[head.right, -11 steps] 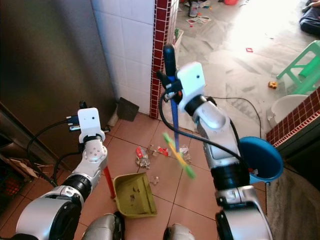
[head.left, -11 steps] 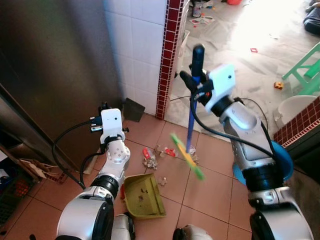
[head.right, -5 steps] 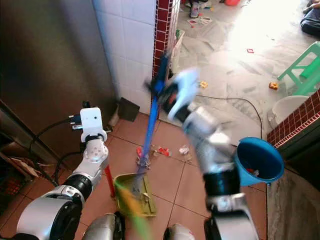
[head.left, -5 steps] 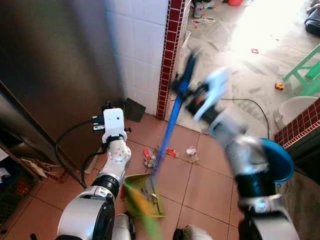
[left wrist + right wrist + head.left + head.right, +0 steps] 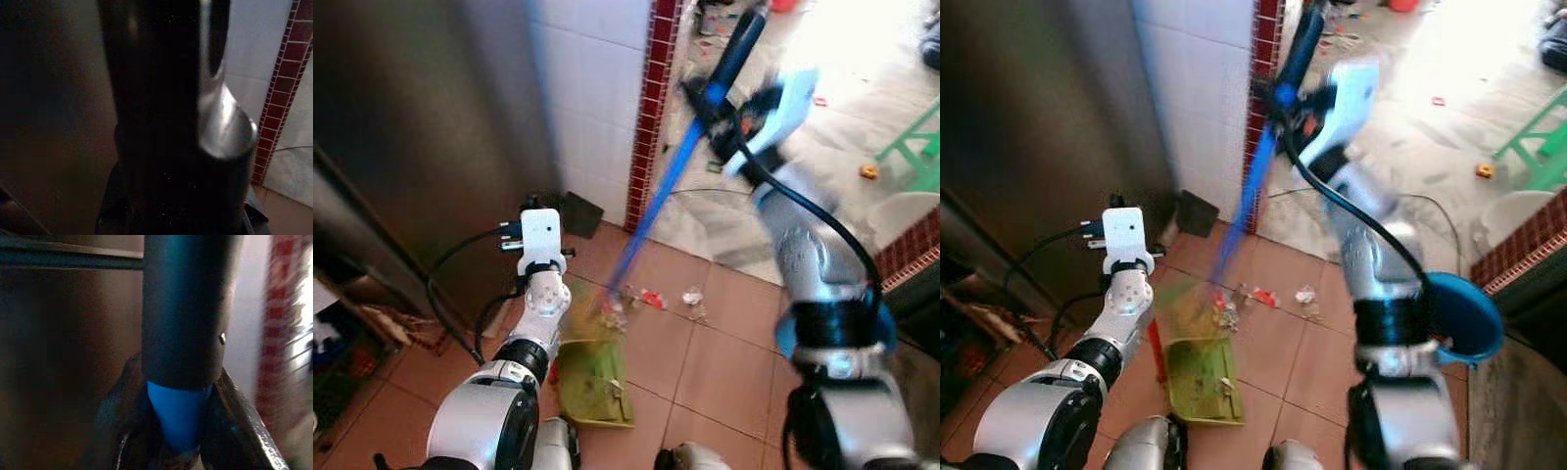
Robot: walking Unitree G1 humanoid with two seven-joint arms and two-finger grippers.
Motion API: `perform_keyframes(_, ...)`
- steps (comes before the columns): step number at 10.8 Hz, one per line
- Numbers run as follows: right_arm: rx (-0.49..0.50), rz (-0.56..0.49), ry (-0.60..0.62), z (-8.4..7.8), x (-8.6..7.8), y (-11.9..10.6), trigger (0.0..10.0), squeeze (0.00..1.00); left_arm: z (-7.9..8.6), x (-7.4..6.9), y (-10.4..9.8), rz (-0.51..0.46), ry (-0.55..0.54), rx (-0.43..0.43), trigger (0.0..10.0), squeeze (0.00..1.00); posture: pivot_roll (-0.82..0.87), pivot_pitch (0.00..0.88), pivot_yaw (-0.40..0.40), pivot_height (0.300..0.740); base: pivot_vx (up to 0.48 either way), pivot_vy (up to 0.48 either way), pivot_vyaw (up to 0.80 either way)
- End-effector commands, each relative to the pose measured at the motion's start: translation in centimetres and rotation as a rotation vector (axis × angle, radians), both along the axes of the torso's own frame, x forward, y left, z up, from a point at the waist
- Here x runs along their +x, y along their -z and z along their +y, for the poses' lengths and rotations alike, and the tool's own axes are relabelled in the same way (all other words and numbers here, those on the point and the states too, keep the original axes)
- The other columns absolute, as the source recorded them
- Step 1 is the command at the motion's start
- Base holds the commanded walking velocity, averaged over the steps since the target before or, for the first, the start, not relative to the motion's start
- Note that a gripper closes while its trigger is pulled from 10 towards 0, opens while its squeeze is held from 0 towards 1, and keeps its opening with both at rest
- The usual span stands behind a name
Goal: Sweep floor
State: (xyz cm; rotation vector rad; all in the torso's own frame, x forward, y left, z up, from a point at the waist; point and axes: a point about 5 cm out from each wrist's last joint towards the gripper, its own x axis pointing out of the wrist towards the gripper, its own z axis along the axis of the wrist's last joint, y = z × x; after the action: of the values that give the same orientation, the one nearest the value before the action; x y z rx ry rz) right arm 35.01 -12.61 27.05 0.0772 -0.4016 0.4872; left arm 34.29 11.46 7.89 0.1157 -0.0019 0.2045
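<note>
Right tool [image 5: 729, 93] clamped on the broom [image 5: 661, 201], so keep strokes short toward the dustpan [image 5: 592, 377] below it.

Terracotta tile floor [image 5: 724, 362], white tiled wall [image 5: 597, 98] edged in red brick, sunlit concrete floor [image 5: 842, 117] beyond

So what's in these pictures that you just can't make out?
- Broom head: motion-blurred in both eye views; its shape is lost.
- Left end effector: the left wrist view is too dark to show its fingers clearly, though it is closed on the dustpan handle.
- Litter on the tiles: too small to identify.
- Dustpan: smeared, contents unclear.
</note>
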Motion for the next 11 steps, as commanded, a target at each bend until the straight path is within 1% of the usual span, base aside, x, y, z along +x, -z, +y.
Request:
perform_keyframes(1, -0.007, -0.110, 0.109, -1.3, 0.0, -2.1, 10.0, 0.00, -0.8, -0.2, 0.9, 0.067, 0.046, -0.033, 10.0, 0.00, -0.08, 0.057, -0.017, 0.740, 0.000, 0.000, 0.00)
perform_keyframes(2, -0.051, -0.114, 0.212, -2.3, 0.3, -1.5, 10.0, 0.00, -2.0, -0.4, 1.3, 0.106, 0.148, -0.128, 10.0, 0.00, -0.08, 0.057, -0.017, 0.740, 0.000, 0.000, 0.00)
perform_keyframes(3, -0.075, -0.112, 0.261, -2.9, 0.5, -0.9, 10.0, 0.00, -3.0, -0.5, 1.5, 0.129, 0.226, -0.167, 10.0, 0.00, -0.08, 0.059, -0.015, 0.740, 0.000, 0.000, 0.00)
perform_keyframes(4, -0.125, -0.112, 0.322, -3.3, 0.5, -0.2, 10.0, 0.00, -3.8, -0.7, 1.8, 0.160, 0.296, -0.224, 10.0, 0.00, -0.08, 0.060, -0.013, 0.740, 0.000, 0.000, 0.00)
perform_keyframes(5, -0.176, -0.076, 0.408, -3.7, 0.5, 1.3, 10.0, 0.00, -3.8, -0.7, 1.8, 0.155, 0.305, -0.215, 10.0, 0.00, -0.08, 0.063, -0.010, 0.740, 0.000, 0.000, 0.00)
perform_keyframes(6, -0.190, -0.042, 0.426, -3.7, 0.2, 2.6, 10.0, 0.00, -3.7, -0.7, 1.8, 0.156, 0.308, -0.227, 10.0, 0.00, -0.08, 0.065, -0.009, 0.740, 0.000, 0.000, 0.00)
perform_keyframes(7, -0.190, 0.003, 0.443, -3.5, -0.1, 4.1, 10.0, 0.00, -3.4, -0.7, 1.7, 0.140, 0.301, -0.213, 10.0, 0.00, -0.08, 0.069, -0.008, 0.740, 0.000, 0.000, 0.00)
perform_keyframes(8, -0.210, 0.025, 0.452, -3.5, -0.3, 5.1, 10.0, 0.00, -3.3, -0.7, 1.7, 0.144, 0.301, -0.213, 10.0, 0.00, -0.08, 0.069, -0.007, 0.740, 0.000, 0.000, 0.00)
perform_keyframes(9, -0.247, 0.032, 0.476, -3.7, -0.3, 5.5, 10.0, 0.00, -3.2, -0.7, 1.7, 0.141, 0.294, -0.206, 10.0, 0.00, -0.07, 0.070, -0.005, 0.740, 0.000, 0.000, 0.00)
perform_keyframes(10, -0.298, 0.050, 0.527, -4.4, -0.2, 6.1, 10.0, 0.00, -3.0, -0.6, 1.5, 0.123, 0.285, -0.181, 10.0, 0.00, -0.07, 0.071, -0.005, 0.740, 0.000, 0.000, 0.00)
perform_keyframes(11, -0.331, 0.101, 0.565, -5.1, -0.1, 7.0, 10.0, 0.00, -2.8, -0.6, 1.4, 0.108, 0.279, -0.164, 10.0, 0.00, -0.07, 0.072, -0.004, 0.740, 0.000, 0.000, 0.00)
